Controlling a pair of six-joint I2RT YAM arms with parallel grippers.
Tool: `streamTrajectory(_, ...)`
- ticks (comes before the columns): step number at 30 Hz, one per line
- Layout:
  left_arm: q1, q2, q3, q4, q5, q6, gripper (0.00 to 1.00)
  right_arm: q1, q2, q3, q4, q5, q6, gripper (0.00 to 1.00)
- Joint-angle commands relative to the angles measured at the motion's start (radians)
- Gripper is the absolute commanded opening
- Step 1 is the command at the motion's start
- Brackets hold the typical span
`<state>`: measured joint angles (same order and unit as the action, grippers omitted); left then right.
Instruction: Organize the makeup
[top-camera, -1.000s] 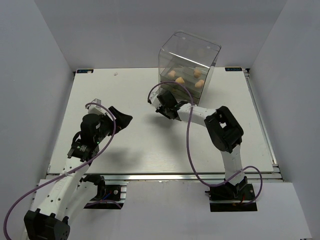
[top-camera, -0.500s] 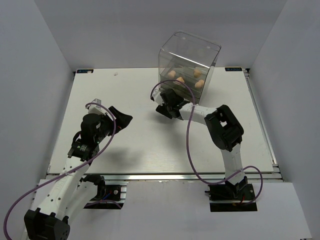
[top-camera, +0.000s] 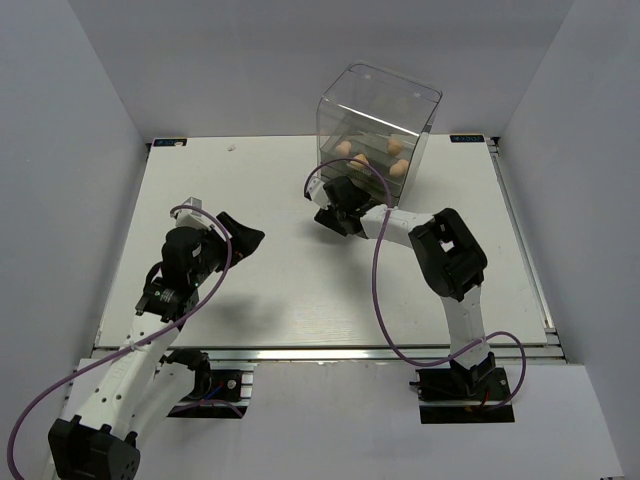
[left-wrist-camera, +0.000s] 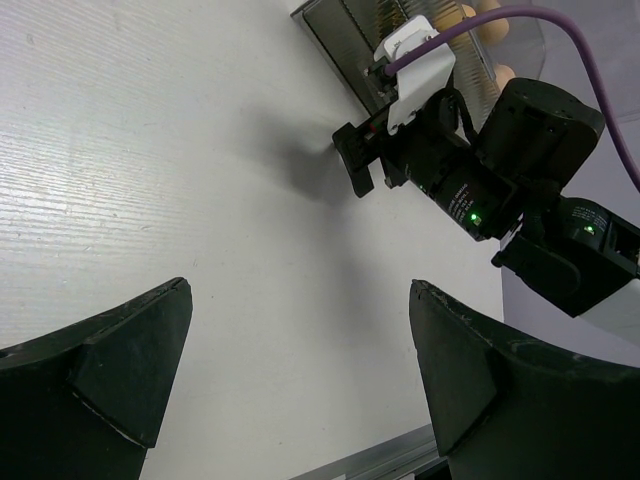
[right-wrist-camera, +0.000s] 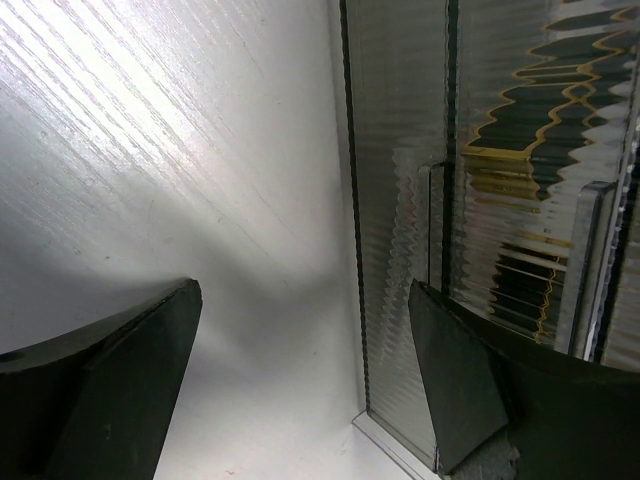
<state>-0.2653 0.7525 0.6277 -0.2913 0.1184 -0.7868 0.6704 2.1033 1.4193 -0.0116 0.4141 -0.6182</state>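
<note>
My right gripper (right-wrist-camera: 302, 300) gapes empty beside the box (right-wrist-camera: 400, 200); its sponges (top-camera: 398, 167) look soft and light, best pinched mid-belly.

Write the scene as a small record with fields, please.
table: white
box: tall, clear, at the table's far side
sponges: four, peach, inside the box
left jaws: open, empty, above the table
right jaws: open, empty, close to the box's ribbed front; contact cannot be told
</note>
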Motion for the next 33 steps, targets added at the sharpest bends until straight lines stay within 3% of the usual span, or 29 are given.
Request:
streamTrajectory(1, 0.001, 0.004, -0.005, 0.015, -0.01, -0.002, 0.98, -0.02, 0.009, 0.015, 0.059, 0.038, -0.021, 0.89)
streamTrajectory(5, 0.001, 0.002, -0.002, 0.017, -0.008, -0.002, 0.98, -0.019, -0.035, 0.01, 0.033, -0.02, -0.003, 0.89)
streamTrajectory(12, 0.001, 0.004, 0.001, 0.052, 0.018, 0.003, 0.98, -0.017, -0.241, -0.055, -0.12, -0.311, 0.077, 0.89)
streamTrajectory(21, 0.001, 0.007, 0.004, 0.147, 0.102, -0.002, 0.98, -0.075, -0.538, -0.105, -0.277, -0.678, 0.362, 0.89)
streamTrajectory(26, 0.001, -0.001, 0.001, 0.175, 0.121, -0.005, 0.98, -0.095, -0.667, -0.135, -0.343, -0.649, 0.408, 0.89)
streamTrajectory(33, 0.001, 0.008, 0.0, 0.218, 0.148, -0.011, 0.98, -0.227, -0.785, -0.166, -0.358, -0.664, 0.544, 0.9)
